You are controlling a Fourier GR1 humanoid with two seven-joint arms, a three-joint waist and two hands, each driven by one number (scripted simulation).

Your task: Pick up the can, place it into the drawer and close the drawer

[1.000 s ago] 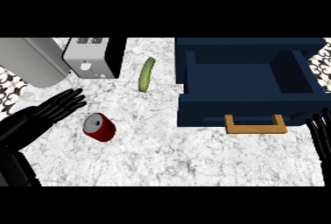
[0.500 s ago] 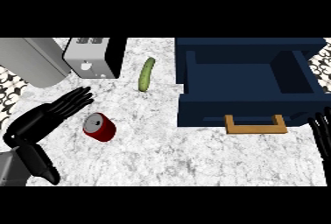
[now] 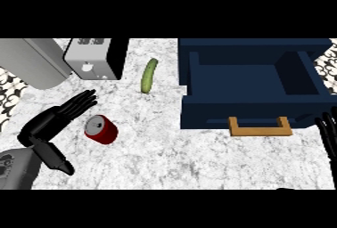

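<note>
A silver toaster (image 3: 97, 59) with a black side stands at the far left of the white marbled tabletop (image 3: 171, 151). Just left of it lies a grey, slanted metal object (image 3: 36, 62), cut off by the view's edge. To the toaster's right, apart from it, 1 green cucumber (image 3: 149, 75) lies lengthwise, pointing away toward the far edge.

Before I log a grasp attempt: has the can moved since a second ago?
No. The can lies in the same place on the counter, below the toaster; only the left hand has shifted beside it.
</note>
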